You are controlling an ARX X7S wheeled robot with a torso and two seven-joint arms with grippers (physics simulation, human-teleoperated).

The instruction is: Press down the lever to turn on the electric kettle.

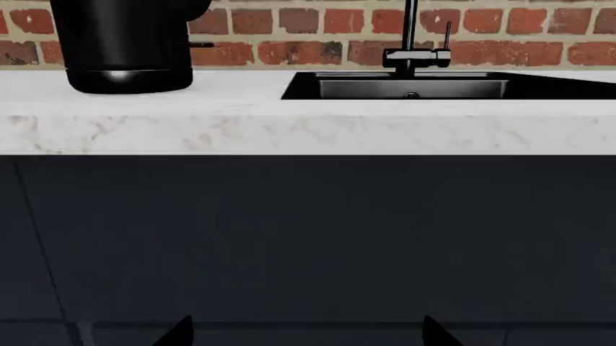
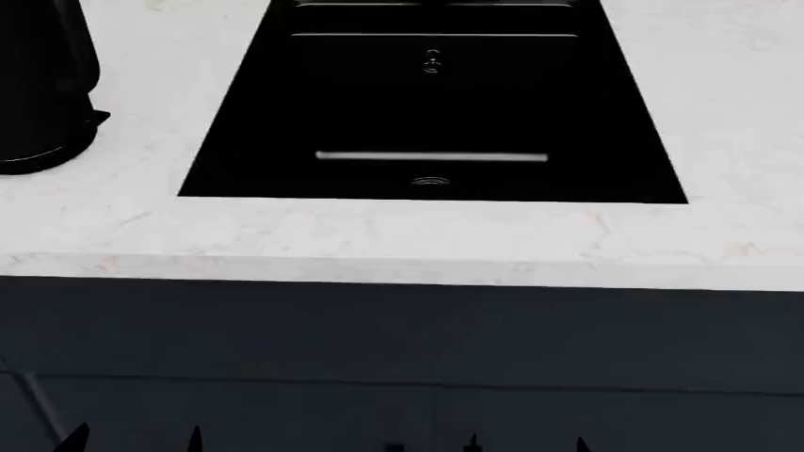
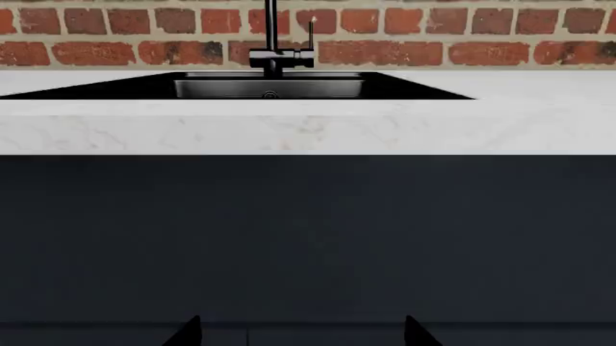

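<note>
**Arms low, kettle far left**

Counter (image 2: 377, 240) fills the head frame. Kettle (image 2: 38, 85) stands at its upper left; lever (image 2: 98, 118) juts toward the sink (image 2: 434, 104). Both grippers, left (image 1: 303, 333) and right (image 3: 300, 331), hang low, spread wide, empty: reach not begun.

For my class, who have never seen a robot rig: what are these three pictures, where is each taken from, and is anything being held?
They are simulator renders from a two-armed wheeled robot facing a kitchen counter. One camera looks down from its head; the other two sit near each arm's fingers. On the white countertop stands the black electric kettle, beside a black sink with a tap before a brick wall. The kettle's lever juts sideways. Both grippers, left and right, hang low before the dark cabinet, open, holding nothing.
</note>
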